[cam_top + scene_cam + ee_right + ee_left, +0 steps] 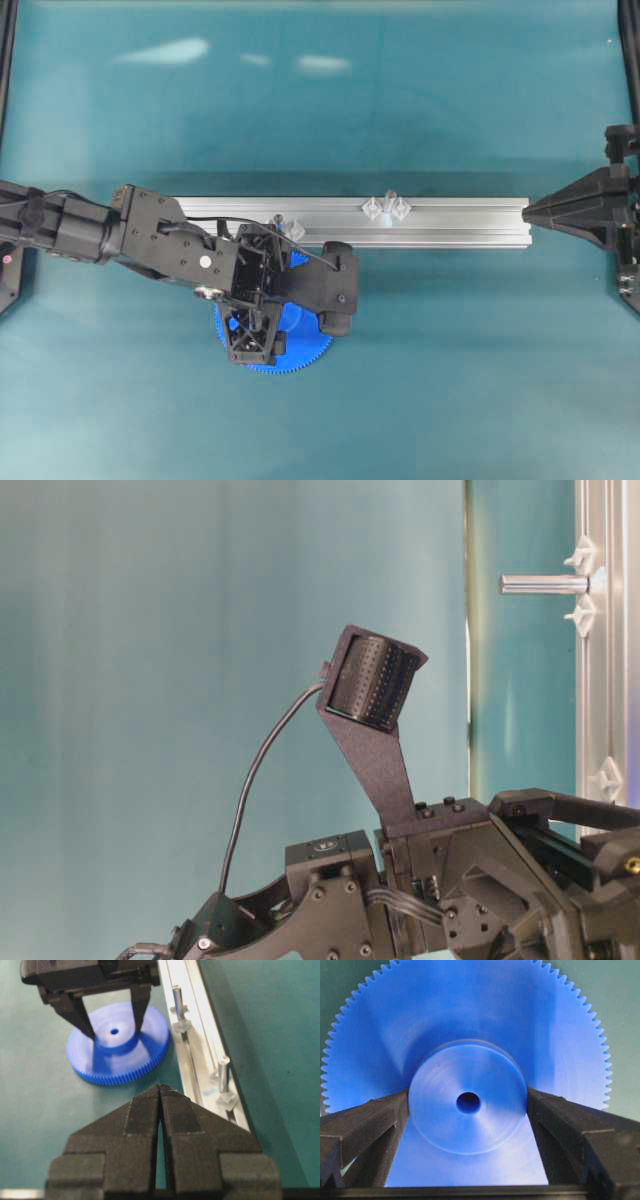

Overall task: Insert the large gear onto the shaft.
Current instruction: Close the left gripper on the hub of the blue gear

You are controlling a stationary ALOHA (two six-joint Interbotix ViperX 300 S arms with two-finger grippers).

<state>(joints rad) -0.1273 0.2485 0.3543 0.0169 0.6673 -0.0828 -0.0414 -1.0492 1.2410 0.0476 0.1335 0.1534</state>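
Note:
The large gear (308, 346) lies flat on the teal table in front of the rail. It fills the left wrist view (470, 1020) and also shows in the right wrist view (145, 1055). My left gripper (256, 335) points down over it, its two fingers (385, 1110) pressed against opposite sides of the raised hub (467, 1125); the right wrist view shows this grip too, with the left gripper (115, 1033) there. The shaft (390, 203) stands on the rail between two diamond mounts, right of the gear; it also shows in the right wrist view (223, 1072). My right gripper (530, 212) is shut and empty at the rail's right end (160, 1089).
The aluminium rail (450, 222) runs left to right across the table's middle. A second shaft, about as long, stands on it just behind the left gripper; it also shows in the right wrist view (177, 1000). The left arm (90, 230) reaches in from the left edge.

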